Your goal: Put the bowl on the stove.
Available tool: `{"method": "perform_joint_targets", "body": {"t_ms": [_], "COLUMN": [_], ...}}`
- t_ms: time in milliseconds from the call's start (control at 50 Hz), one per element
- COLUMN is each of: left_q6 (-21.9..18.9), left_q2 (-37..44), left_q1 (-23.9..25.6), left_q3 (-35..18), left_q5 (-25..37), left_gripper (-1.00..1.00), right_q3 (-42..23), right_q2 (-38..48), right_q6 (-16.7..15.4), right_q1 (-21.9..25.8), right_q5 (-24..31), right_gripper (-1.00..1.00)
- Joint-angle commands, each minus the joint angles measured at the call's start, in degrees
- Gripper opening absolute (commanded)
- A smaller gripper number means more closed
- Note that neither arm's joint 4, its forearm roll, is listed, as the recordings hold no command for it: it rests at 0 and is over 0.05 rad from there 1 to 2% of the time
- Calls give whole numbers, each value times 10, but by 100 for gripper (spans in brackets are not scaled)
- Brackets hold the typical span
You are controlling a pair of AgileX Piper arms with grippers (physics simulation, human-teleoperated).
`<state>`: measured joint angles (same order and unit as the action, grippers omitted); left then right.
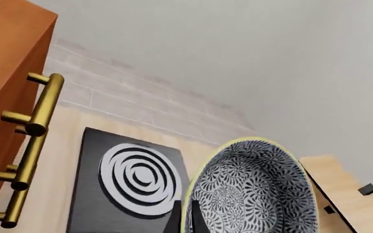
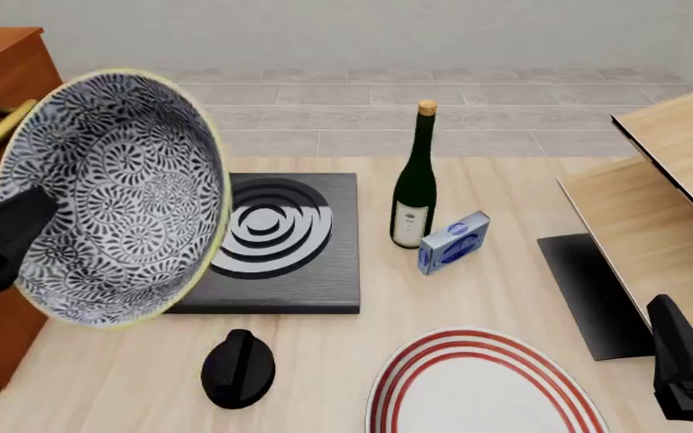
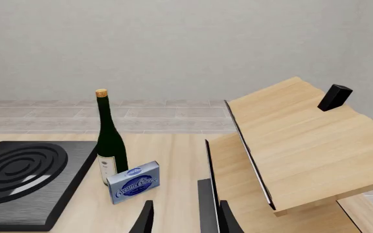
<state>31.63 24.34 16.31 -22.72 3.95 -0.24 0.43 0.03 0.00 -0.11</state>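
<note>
Front view shows the left gripper (image 2: 4,239) pinching the bowl (image 2: 112,198) by its rim, lifted and tipped on edge just left of the stove (image 2: 277,242). To finish well, carry it right over the rings, level it, then lower gently. Beyond stand a bottle (image 2: 415,185) and a small box (image 2: 453,242). The right gripper (image 3: 183,216) waits with fingers spread.

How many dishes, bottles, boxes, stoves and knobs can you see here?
Dishes: 2, the bowl and the plate
Bottles: 1, the wine bottle
Boxes: 1, the blue box
Stoves: 1, the stove
Knobs: 1, the black knob
Total: 6
</note>
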Motion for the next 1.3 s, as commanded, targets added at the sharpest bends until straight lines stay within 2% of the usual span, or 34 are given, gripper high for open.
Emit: {"method": "perform_joint_targets", "body": {"t_ms": [20,40,60,80,100,180,260,320,340,360,380,440,460,480,520,560,620,640,780,960,1020,1040,1160,1300], "left_q6": [49,49,111,111,78,69,50,39,23,31,11,17,-2,1,-22,-17,-49,-40,-66,-75,-97,-85,-101,-88], "left_q2": [88,88,136,137,179,231,297,327,335,341,344,361,366,369,384,391,411,412,446,490,511,512,527,518], "left_q1": [7,7,-12,-12,-19,-26,-30,-34,-33,-27,-34,-28,-38,-40,-38,-54,-56,-52,-55,-47,-39,-44,-16,-4], "left_q3": [-32,-32,-15,-15,-38,-51,-93,-126,-143,-152,-169,-192,-208,-215,-246,-258,-285,-284,-290,-274,-266,-261,-252,-238], "left_q5": [-68,-68,-111,-113,-122,-148,-150,-131,-117,-111,-97,-82,-70,-68,-43,-37,-15,-18,-15,-33,-42,-50,-49,-56], "left_gripper": [-100,-100,-100,-100,-100,-100,-100,-100,-100,-100,-100,-100,-100,-100,-100,-100,-100,-100,-100,-100,-100,-100,-100,-100], "right_q3": [0,0,0,0,0,0,0,0,0,0,0,0,0,0,0,0,0,0,0,0,0,0,0,0], "right_q2": [0,0,0,0,0,0,0,0,0,0,0,0,0,0,0,0,0,0,0,0,0,0,0,0], "right_q6": [0,0,0,0,0,0,0,0,0,0,0,0,0,0,0,0,0,0,0,0,0,0,0,0], "right_q1": [0,0,0,0,0,0,0,0,0,0,0,0,0,0,0,0,0,0,0,0,0,0,0,0], "right_q5": [0,0,0,0,0,0,0,0,0,0,0,0,0,0,0,0,0,0,0,0,0,0,0,0], "right_gripper": [100,100,100,100,100,100,100,100,100,100,100,100,100,100,100,100,100,100,100,100,100,100,100,100]}}
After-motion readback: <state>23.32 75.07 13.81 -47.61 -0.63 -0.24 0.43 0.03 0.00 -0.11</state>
